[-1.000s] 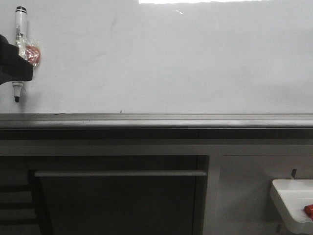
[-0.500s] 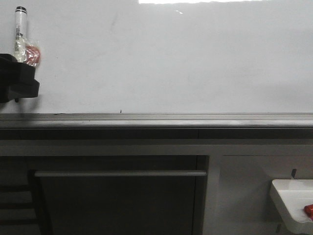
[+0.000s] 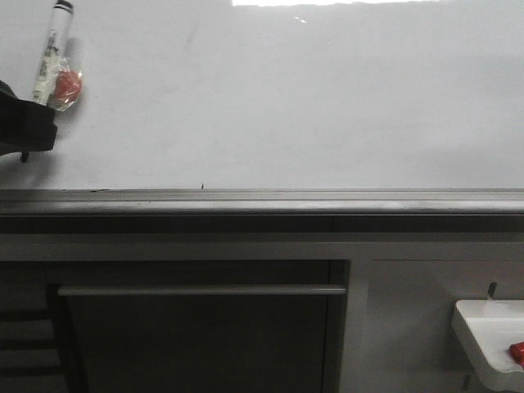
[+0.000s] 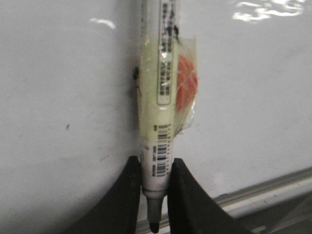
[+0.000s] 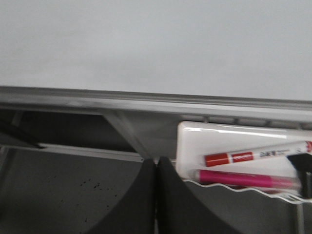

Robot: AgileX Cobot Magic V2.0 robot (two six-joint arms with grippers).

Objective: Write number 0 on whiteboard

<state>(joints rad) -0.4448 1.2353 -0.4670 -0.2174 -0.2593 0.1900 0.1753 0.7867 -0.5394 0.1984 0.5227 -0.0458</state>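
Whiteboard [image 3: 286, 98] blank; I keep left gripper [image 4: 155, 180] clenched on marker pen [image 4: 157, 97], nib down for writing; right gripper [image 5: 156, 195] closed, empty.

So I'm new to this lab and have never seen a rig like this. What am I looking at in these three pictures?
A two-armed robot faces a large glossy whiteboard with a grey metal ledge. One picture looks forward from the robot; the other two come from cameras on its wrists. The left gripper is shut on a white marker pen with an orange tag taped to it, tip pointing down. No number is visible on the board yet. The right gripper is shut and empty, above a white tray holding a red-banded marker and a pink marker.
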